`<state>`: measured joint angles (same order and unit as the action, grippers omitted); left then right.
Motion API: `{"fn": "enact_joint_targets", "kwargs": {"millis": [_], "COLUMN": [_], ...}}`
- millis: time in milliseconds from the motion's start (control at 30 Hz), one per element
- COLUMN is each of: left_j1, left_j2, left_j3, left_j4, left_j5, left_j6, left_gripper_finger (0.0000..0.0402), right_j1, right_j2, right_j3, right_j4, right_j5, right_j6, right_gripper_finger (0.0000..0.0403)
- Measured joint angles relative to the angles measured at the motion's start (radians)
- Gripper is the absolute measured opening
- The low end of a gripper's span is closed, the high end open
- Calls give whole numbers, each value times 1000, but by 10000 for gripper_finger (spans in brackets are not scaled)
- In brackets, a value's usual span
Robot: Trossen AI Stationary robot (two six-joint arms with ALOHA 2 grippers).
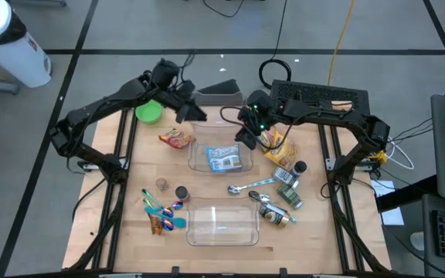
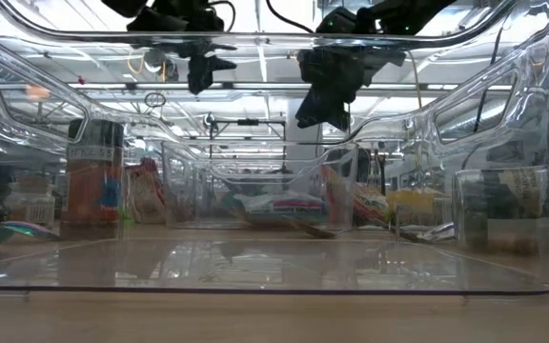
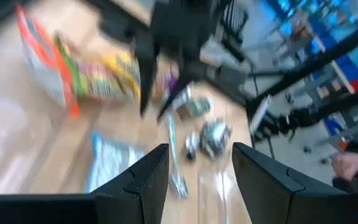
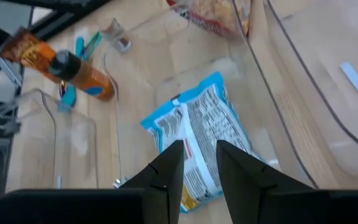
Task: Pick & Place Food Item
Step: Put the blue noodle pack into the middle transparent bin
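Hovering your right gripper point(image 4: 192, 163), fingers slightly spread and empty, above the crinkly blue-and-white foil snack bag point(image 4: 197, 140) lying inside the clear plastic container point(image 1: 200, 160), you'd best pinch its light, slippery edge seam, left gripper point(image 1: 182, 104) parted, waiting.

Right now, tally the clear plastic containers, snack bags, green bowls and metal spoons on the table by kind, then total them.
Clear plastic containers: 3
Snack bags: 3 (red-and-yellow bag, blue-and-white packet, yellow bag)
Green bowl: 1
Metal spoons: 2
Total: 9
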<state>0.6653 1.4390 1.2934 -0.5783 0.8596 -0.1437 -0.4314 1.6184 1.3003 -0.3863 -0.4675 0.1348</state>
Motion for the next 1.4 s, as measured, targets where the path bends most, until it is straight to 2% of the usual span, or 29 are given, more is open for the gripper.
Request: {"fn": "enact_joint_targets", "kwargs": {"millis": [200, 367, 467, 567, 767, 867, 1000, 1200, 1400], "left_j1": [-103, -202, -254, -304, -358, -364, -371, -382, -392], "left_j2": [0, 0, 0, 0, 1, 25, 88, 179, 255], "left_j3": [0, 0, 0, 0, 0, 0, 0, 0, 0], "left_j4": [-201, -223, -200, -154, -98, -99, -81, -79, -125], "left_j5": [-254, -322, -349, -419, -592, -605, -599, -618, -620], "left_j6": [6, -100, -179, -273, -486, -549, -639, -749, -828], "left_gripper_finger": [182, 182, 182, 182, 182, 182, 182, 182, 182], "right_j1": [22, 21, 20, 22, 28, 28, 29, 64, 92], "right_j2": [0, -36, -89, -135, -213, -243, -291, -371, -445], "right_j3": [-5, -6, -5, -5, -5, -31, -148, -341, -495], "right_j4": [108, 146, 157, 146, 103, 104, 192, 435, 589], "right_j5": [25, -38, -106, -163, -161, -154, -87, -86, -82], "right_j6": [91, 118, 137, 180, 133, 107, 150, 220, 303], "right_gripper_finger": [88, 95, 117, 148, 211, 231, 246, 248, 243]}}
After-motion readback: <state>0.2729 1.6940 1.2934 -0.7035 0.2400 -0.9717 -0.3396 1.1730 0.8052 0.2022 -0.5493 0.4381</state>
